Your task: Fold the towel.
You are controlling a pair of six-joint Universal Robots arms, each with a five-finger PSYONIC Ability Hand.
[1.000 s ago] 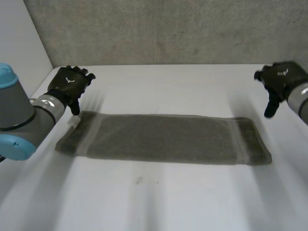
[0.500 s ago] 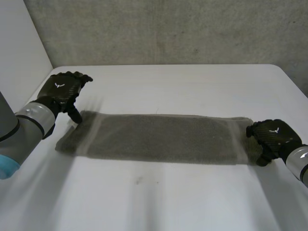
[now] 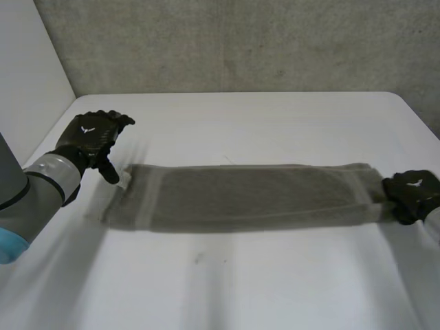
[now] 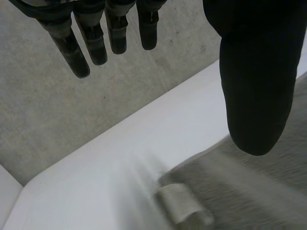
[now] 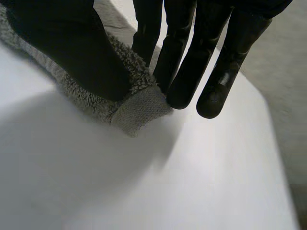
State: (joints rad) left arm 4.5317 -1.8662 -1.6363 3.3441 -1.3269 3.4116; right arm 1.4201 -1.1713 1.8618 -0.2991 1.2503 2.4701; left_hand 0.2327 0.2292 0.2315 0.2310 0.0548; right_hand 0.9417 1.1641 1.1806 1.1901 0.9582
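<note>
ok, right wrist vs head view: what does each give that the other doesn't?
Right wrist: the right hand with thumb and fingers pinching the towel at its hemmed end. Head: the towel's whole length stretched across the table, and the left hand open by the opposite end. Both: the right hand at the towel's end, and the white table under it.

Bare white table (image 3: 240, 289) all round the towel (image 3: 247, 196) — grey wall (image 3: 240, 41) behind
</note>
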